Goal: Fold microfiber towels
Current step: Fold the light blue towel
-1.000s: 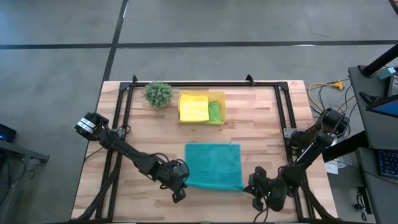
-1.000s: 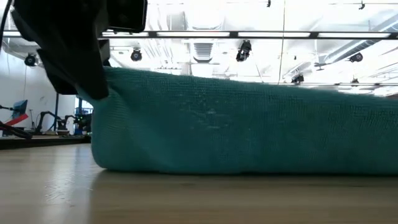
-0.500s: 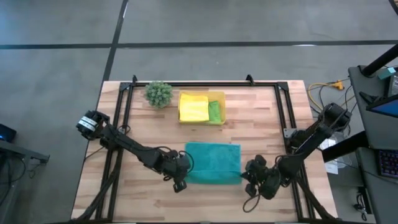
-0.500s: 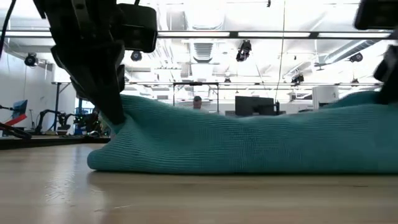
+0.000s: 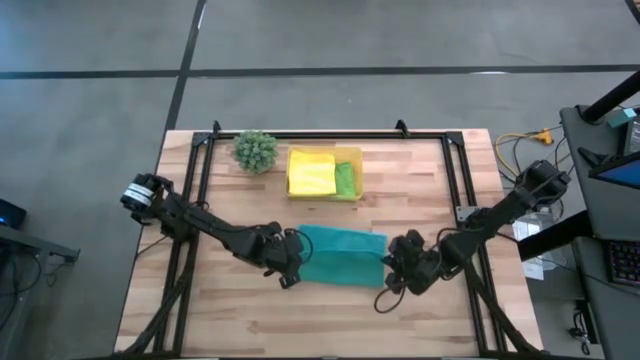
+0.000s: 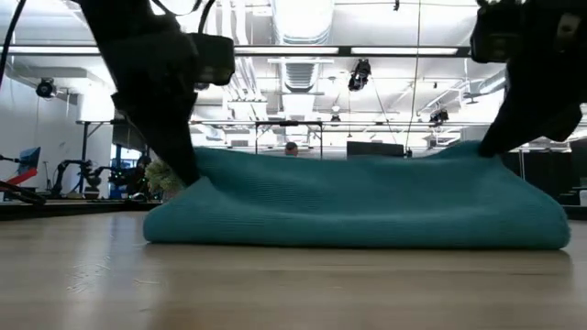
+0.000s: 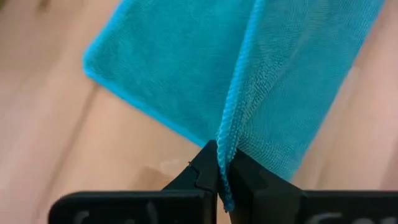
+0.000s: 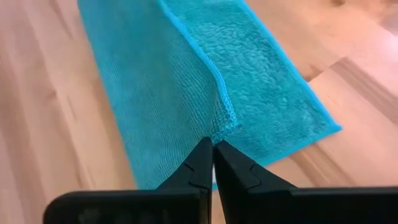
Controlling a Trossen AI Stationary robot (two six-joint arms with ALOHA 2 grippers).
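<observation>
We see both grippers, left [image 5: 290, 268] and right [image 5: 397, 270], pinching the teal towel [image 5: 340, 258]; behind: plant [image 5: 255, 150], tray [image 5: 349, 156]; wrist views show clamped hems

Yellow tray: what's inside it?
The yellow tray holds a folded yellow towel and beside it a lime green towel. Whether anything lies under them cannot be seen.

Left claw [image 5: 289, 272], right claw [image 5: 393, 276]: both clamped, low.

Teal towel [image 5: 342, 257], yellow towel [image 5: 311, 172], lime green towel [image 5: 345, 178], green plant [image 5: 255, 150]
</observation>
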